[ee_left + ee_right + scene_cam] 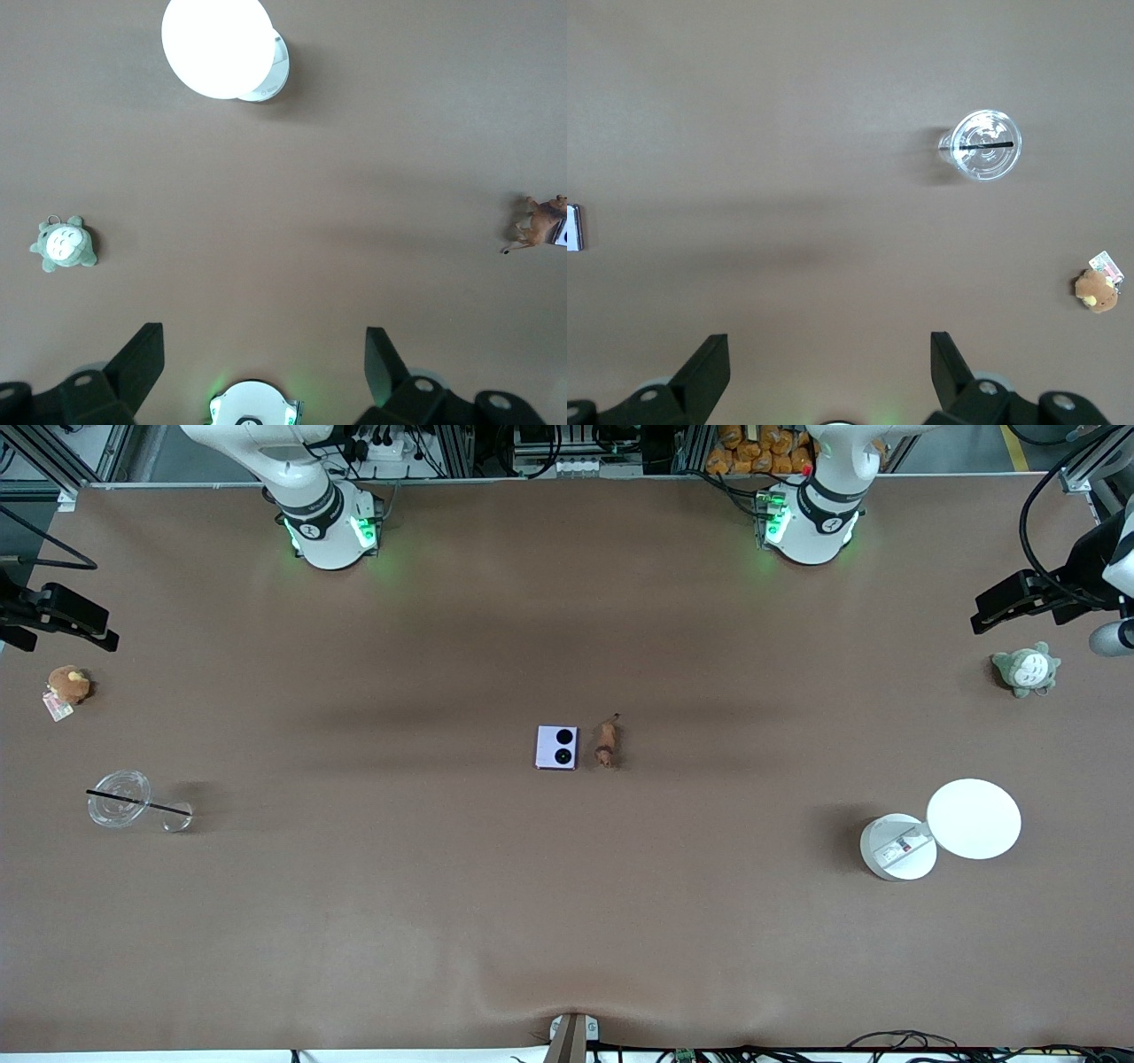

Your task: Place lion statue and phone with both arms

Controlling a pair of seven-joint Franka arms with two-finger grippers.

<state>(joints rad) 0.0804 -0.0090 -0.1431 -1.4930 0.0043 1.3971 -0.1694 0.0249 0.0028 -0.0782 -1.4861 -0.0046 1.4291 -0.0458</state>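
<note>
Left gripper (257, 354): fingers spread wide, holding nothing; up in the air at the left arm's end of the table, over bare tabletop near the grey-green plush.
Right gripper (824, 354): fingers spread wide, holding nothing; up in the air at the right arm's end of the table, over bare tabletop near the brown plush.
Table (567, 921): brown, flat, slightly rucked at the edge nearest the front camera.
White lamp (973, 818): round disc head on a round base, well apart from the phone, toward the left arm's end and nearer the front camera.
Clear cup (119, 798): standing with a black straw across it, well apart from the phone, toward the right arm's end.
Grey-green plush (1026, 670): white belly, well apart from the phone, toward the left arm's end.
Brown plush (68, 685): tag attached, well apart from the phone, toward the right arm's end.
Phone (556, 747): pale lavender, folded, flat at mid-table, two black circles facing up.
Lion statue (607, 743): reddish-brown, just beside the phone on the left arm's side, not touching it.
</note>
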